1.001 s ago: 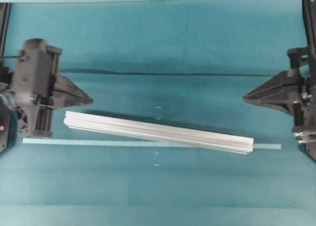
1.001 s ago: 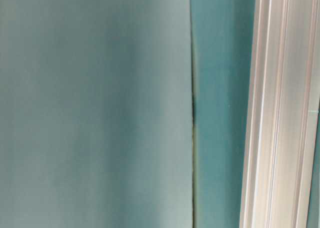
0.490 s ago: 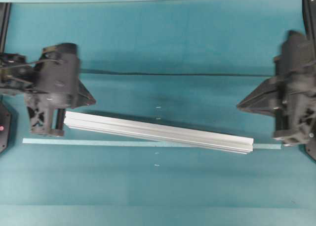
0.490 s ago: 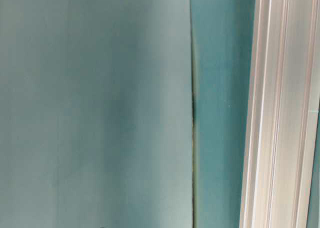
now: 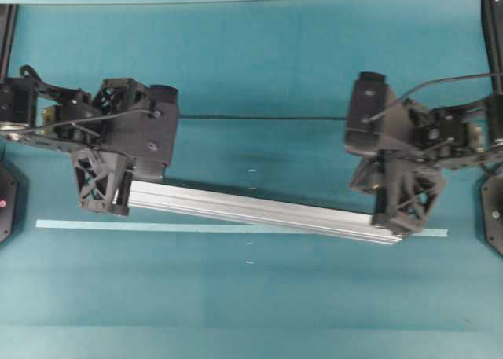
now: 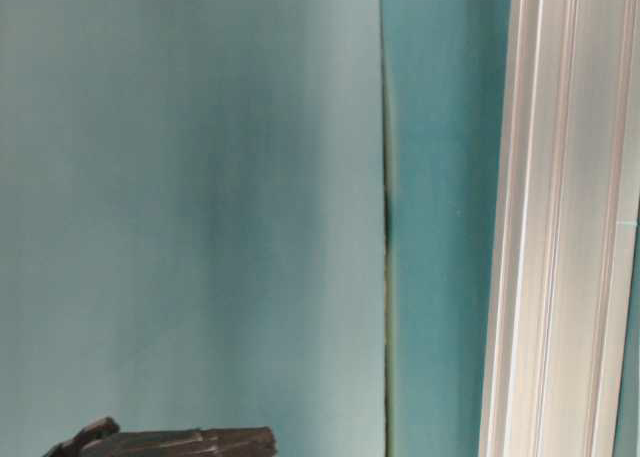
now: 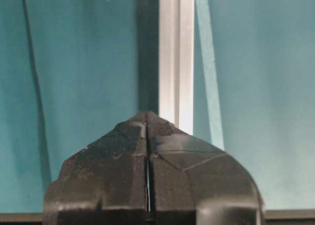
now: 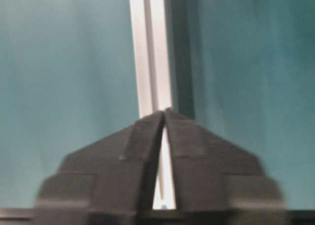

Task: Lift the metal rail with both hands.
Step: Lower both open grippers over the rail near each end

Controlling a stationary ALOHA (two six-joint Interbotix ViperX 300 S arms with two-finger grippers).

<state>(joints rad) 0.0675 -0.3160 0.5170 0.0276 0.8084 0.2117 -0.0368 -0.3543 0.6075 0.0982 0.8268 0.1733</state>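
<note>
your metal rail (image 5: 259,211) lies flat on the teal desk (image 5: 259,60), long axis running nearly side to side in the overhead view, its left end a little farther up the picture than its right end, so it slopes gently down toward the right. the right end crosses over the thin pale-green tape strip (image 5: 157,226), which runs level just below the rail's left half. a dark seam line (image 5: 259,118) in the desk covering sits above it, well apart. left gripper (image 5: 106,192) hangs over the rail's left end, right gripper (image 5: 405,210) over the right end; both black housings hide the rail's end faces from overhead. in the left wrist view the rail (image 7: 176,57) runs straight away from the fingers (image 7: 123,156), which are pressed together with only a hairline seam between them, nothing clamped; the tip meets the rail's near end in the picture, contact cannot be told. in the right wrist view the fingers (image 8: 142,136) meet at the tip with a narrow wedge of gap behind, the rail (image 8: 150,52) showing through it; blurred, so you cannot tell whether they are closed, nor whether they touch the rail. table-level view: rail (image 6: 560,217) along the right edge, a dark gripper part (image 6: 170,442) at the bottom, which arm's cannot be told.
</note>
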